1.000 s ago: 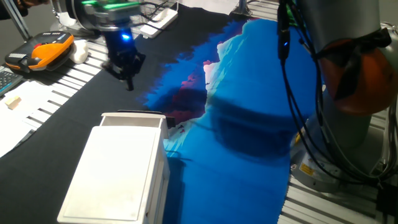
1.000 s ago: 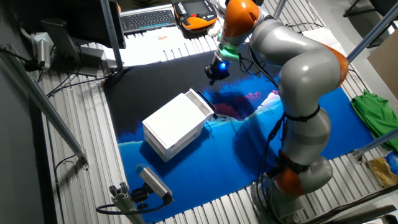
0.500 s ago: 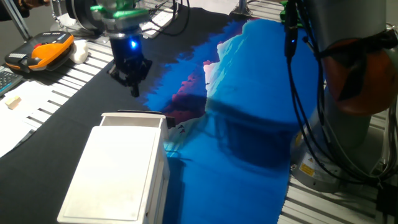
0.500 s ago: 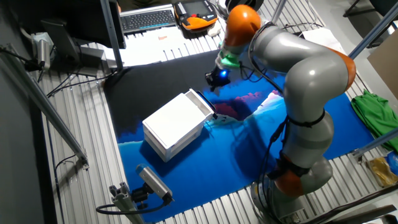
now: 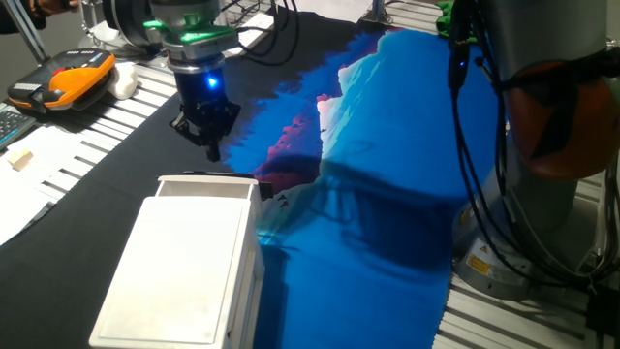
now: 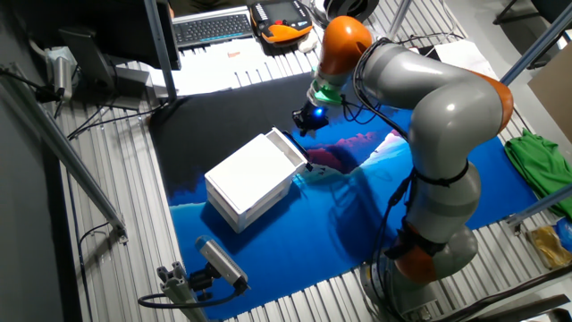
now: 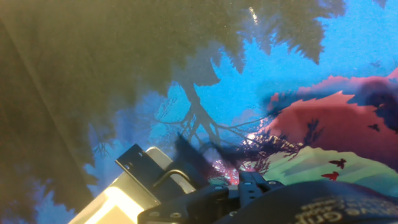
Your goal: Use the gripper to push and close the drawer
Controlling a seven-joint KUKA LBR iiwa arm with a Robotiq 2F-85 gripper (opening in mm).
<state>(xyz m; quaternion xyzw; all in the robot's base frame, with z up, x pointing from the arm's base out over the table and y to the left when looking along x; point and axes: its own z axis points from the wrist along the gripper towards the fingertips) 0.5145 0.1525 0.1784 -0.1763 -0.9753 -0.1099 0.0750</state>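
Observation:
The white casing [image 5: 184, 267] lies on the dark cloth. Its drawer [image 5: 207, 186] sticks out a little at the far end, with a dark handle on its front. My gripper [image 5: 212, 147] hangs just beyond that front, a short gap away and slightly above it, not touching, with its fingers together in a point and its blue light glowing. In the other fixed view the gripper [image 6: 301, 126] is up and right of the drawer front [image 6: 295, 154]. The hand view shows the drawer front with its black handle [image 7: 148, 169] at the lower left, close below the fingers.
A blue patterned cloth [image 5: 387, 194] covers the table to the right of the casing. An orange-and-black handset [image 5: 63, 79] and papers lie at the far left edge. The grey arm base [image 5: 552, 126] with cables stands at the right. A keyboard [image 6: 213, 27] lies at the back.
The gripper has moved down and toward the drawer front, closing most of the gap. The casing and drawer have not moved.

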